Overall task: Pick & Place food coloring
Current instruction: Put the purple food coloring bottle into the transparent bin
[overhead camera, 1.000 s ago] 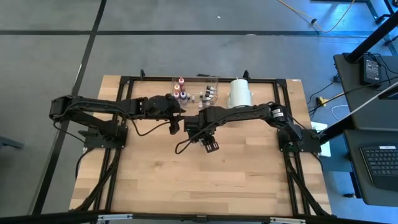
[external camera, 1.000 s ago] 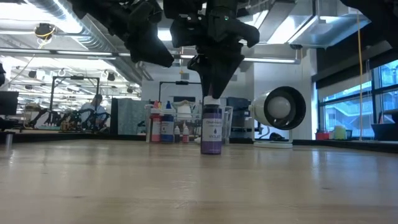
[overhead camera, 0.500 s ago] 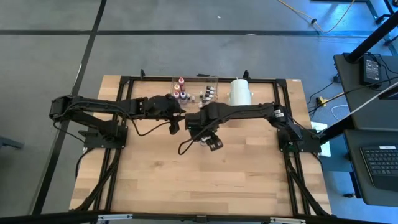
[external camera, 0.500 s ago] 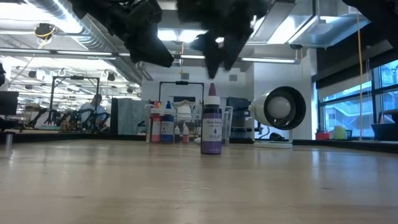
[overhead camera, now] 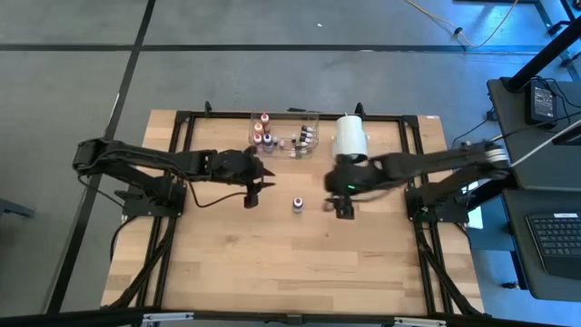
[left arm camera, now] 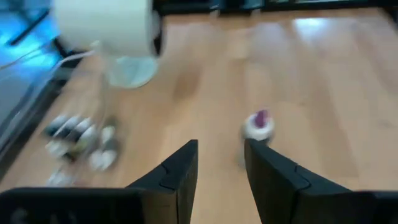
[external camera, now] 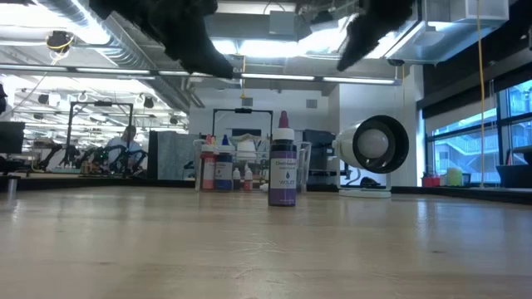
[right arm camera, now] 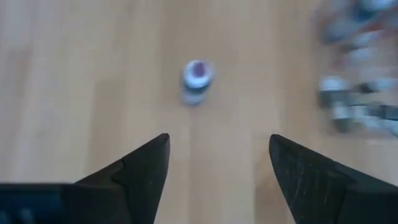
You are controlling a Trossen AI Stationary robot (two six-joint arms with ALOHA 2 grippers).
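One purple-topped bottle (overhead camera: 297, 203) upright on worktop (overhead camera: 272, 263); right pincer (overhead camera: 344, 208) at three o'clock, wide, empty; left pincer (overhead camera: 251, 193) at nine o'clock, narrow, empty.

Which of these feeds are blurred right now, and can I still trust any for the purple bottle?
Both wrist views are motion-smeared; the purple bottle reads as a soft blob. Low view shows it crisp and upright. High view is sharp but it's tiny.

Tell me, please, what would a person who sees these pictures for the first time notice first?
A single purple bottle stands upright alone on the bare middle of the wooden table, touched by nothing. The right gripper hangs beside it with open jaws, and the left gripper hangs on its other side. At the far edge lies a big white cylinder next to a clear tray of small bottles.
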